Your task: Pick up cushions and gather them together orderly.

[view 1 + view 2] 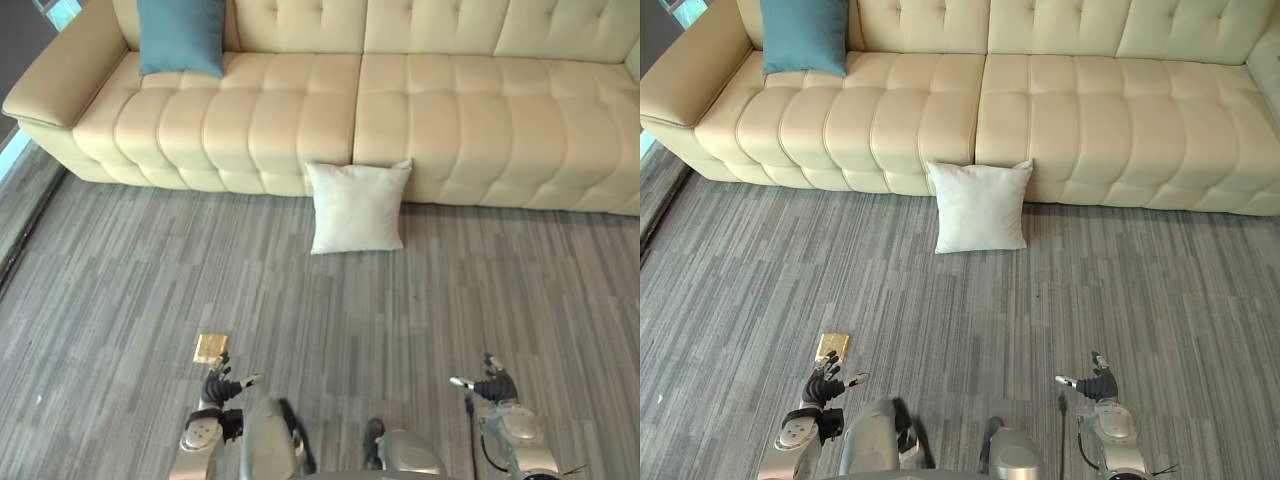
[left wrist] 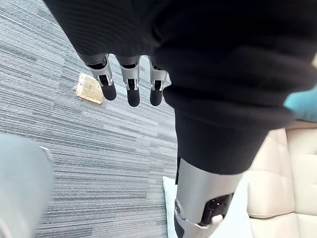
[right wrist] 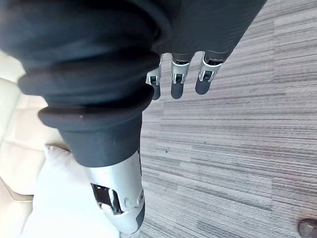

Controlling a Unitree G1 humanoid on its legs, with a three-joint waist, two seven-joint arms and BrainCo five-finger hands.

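Hanging slack, empty — our left hand (image 1: 221, 386), right hand (image 1: 492, 385). That white cushion (image 1: 357, 207) leans on the sofa (image 1: 480, 110); we'd bring it to teal cushion (image 1: 181, 35).

White cushion (image 1: 357, 207) propped against sofa (image 1: 420, 130) front, teal cushion (image 1: 181, 35) on seat

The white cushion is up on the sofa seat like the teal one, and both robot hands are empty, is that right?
Not quite. The white cushion stands on the floor against the sofa front, as the left eye view shows; the teal cushion is on the seat. The left hand and right hand are empty, fingers open.
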